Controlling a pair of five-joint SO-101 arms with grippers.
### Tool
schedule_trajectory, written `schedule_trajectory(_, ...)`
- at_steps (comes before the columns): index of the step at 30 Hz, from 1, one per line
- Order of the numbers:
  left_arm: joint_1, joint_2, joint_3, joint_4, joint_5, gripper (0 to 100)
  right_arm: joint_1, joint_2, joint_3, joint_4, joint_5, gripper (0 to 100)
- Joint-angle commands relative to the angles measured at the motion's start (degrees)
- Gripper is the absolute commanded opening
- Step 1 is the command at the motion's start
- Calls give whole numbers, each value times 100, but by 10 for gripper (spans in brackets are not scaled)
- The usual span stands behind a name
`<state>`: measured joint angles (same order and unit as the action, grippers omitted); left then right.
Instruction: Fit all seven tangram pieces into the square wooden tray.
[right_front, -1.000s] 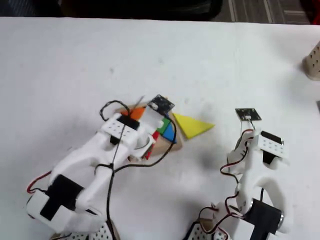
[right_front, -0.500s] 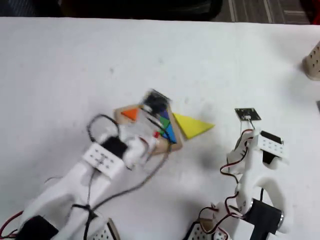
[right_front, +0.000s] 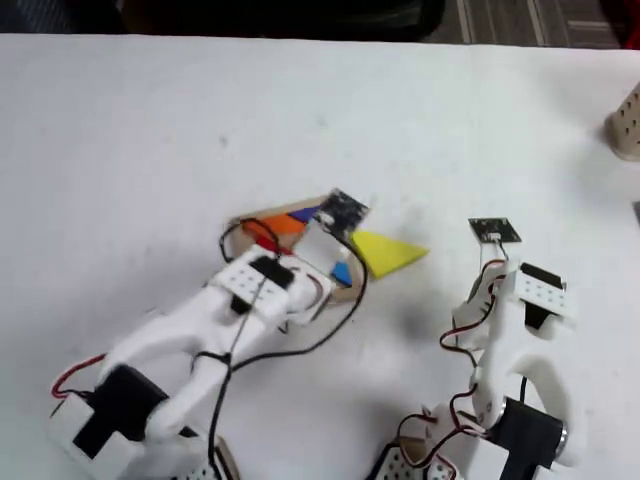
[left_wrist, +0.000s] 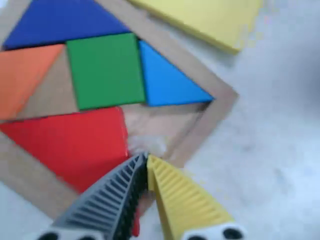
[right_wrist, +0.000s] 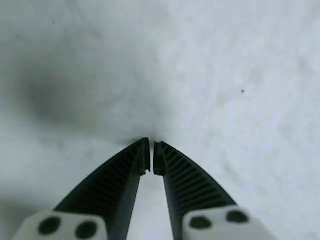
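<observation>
Nearest the bottom edge of the high view, the left arm (right_front: 190, 330) rises from about 7 o'clock and leans in over the tray, while the right arm (right_front: 515, 330) stands at about 4 o'clock of the tray, well apart from it. The right gripper (right_wrist: 151, 149) is clenched on nothing, its dark tips almost touching above the bare white table (right_front: 150, 130). The left gripper (left_wrist: 146, 161) is clenched too, one grey finger and one yellow pressed tip to tip with nothing between them. It hangs over the square wooden tray (left_wrist: 206, 124), at a bare patch of wood beside the corner of the red piece (left_wrist: 70, 145). Five pieces lie flat in the tray. The green square (left_wrist: 105, 70) sits between the orange piece (left_wrist: 22, 85) and the light blue triangle (left_wrist: 167, 82), the red piece lies along one of its sides, and the dark blue piece (left_wrist: 60, 22) lies along the opposite side. A small triangle of bare wood shows between the orange piece and the green square. The yellow triangle (right_front: 385, 250) lies flat on the table outside the tray, just beside its rim at about 3 o'clock. Far off at about 2 o'clock, at the edge of the table, stands a beige object with holes (right_front: 626, 125).
</observation>
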<state>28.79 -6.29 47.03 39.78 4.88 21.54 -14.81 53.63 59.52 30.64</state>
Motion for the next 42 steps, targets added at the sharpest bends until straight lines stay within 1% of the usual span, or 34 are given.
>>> schedule_trajectory(1,-453,13,-325,97,79,22,-66,-215,-18,-57,70,18)
schedule_trajectory(5,-813,48,-316,114,79,22,-66,-215,-18,-57,70,18)
schedule_trajectory(8,-954,57,-316,114,97,22,-66,-215,-18,-57,70,18)
schedule_trajectory(19,-963,-4,-325,123,105,22,-66,-215,-18,-57,70,18)
schedule_trajectory(22,-980,-382,-308,281,79,22,-66,-215,-18,-57,70,18)
schedule_trajectory(24,-1262,-910,-308,519,70,22,-66,-215,-18,-57,70,18)
schedule_trajectory(26,-1754,-1499,-149,536,97,22,-66,-215,-18,-57,70,18)
schedule_trajectory(28,-2281,-1974,141,246,105,22,-66,-215,-18,-57,70,18)
schedule_trajectory(30,-2651,-2229,431,-123,114,22,-66,-215,-18,-57,70,18)
schedule_trajectory(32,-2879,-2237,519,-299,114,22,-66,-215,-18,-57,70,18)
schedule_trajectory(36,-3152,-2018,325,-290,114,23,-66,-215,-18,-57,70,18)
schedule_trajectory(42,-3565,-1235,-176,-325,123,23,-57,-215,-18,-57,62,18)
